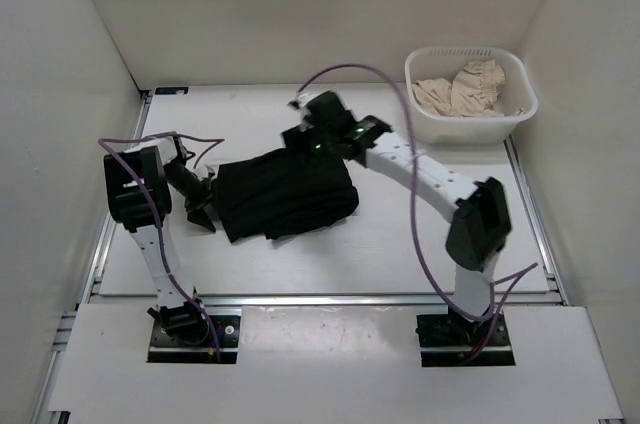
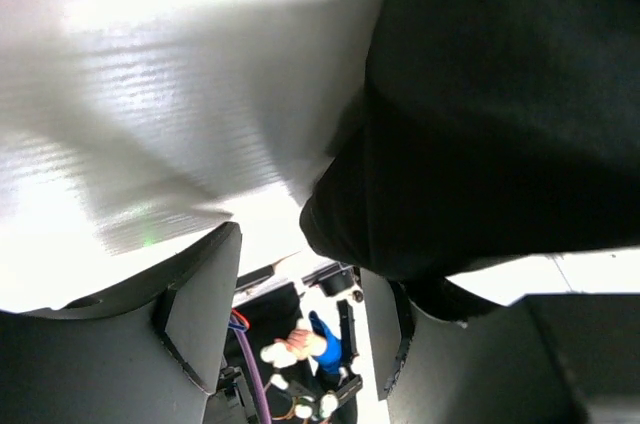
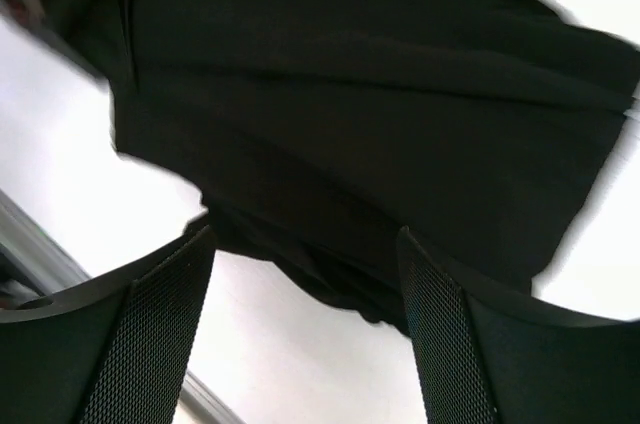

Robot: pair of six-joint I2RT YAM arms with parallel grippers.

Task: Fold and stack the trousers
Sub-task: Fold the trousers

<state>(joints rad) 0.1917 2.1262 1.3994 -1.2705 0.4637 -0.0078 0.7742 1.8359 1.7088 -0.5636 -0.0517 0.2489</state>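
Note:
The black trousers (image 1: 285,194) lie folded into a compact bundle in the middle of the white table (image 1: 400,244). My left gripper (image 1: 203,202) is open and low at the bundle's left edge. In the left wrist view the left gripper (image 2: 300,294) is empty, with the trousers (image 2: 500,94) just above its right finger (image 2: 400,334). My right gripper (image 1: 300,139) is open at the bundle's far edge. In the right wrist view the right gripper (image 3: 300,284) is above the trousers, which lie on the table beyond its fingertips, and nothing is gripped.
A white basket (image 1: 523,104) stands at the back right and holds a beige cloth garment (image 1: 460,89). White walls close in the table on the left, back and right. Purple cables (image 1: 420,224) loop along both arms.

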